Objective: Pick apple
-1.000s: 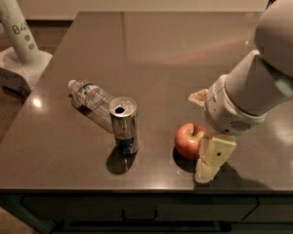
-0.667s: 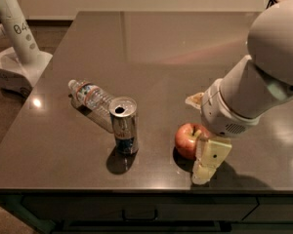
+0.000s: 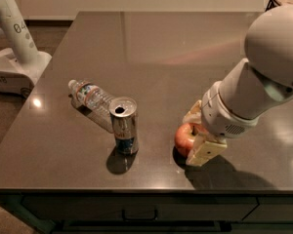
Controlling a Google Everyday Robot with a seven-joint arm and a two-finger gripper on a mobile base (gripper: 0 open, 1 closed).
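Observation:
The red apple [image 3: 184,136] with yellowish patches rests on the dark table [image 3: 151,48], near the front edge at the right. My gripper [image 3: 197,133] reaches down over it from the right. One cream finger [image 3: 203,152] is on the apple's near side and the other finger [image 3: 192,114] is on its far side. Both are still closing around the apple, which is partly hidden by the wrist.
An open silver can [image 3: 123,126] stands left of the apple. A clear water bottle [image 3: 92,99] lies on its side behind the can. A white robot base [image 3: 12,57] stands beside the table at the far left. The table's front edge is just below the apple.
The gripper has shifted slightly left and lower over the apple, and its two fingers have drawn closer together around it. The apple, can and bottle have not moved.

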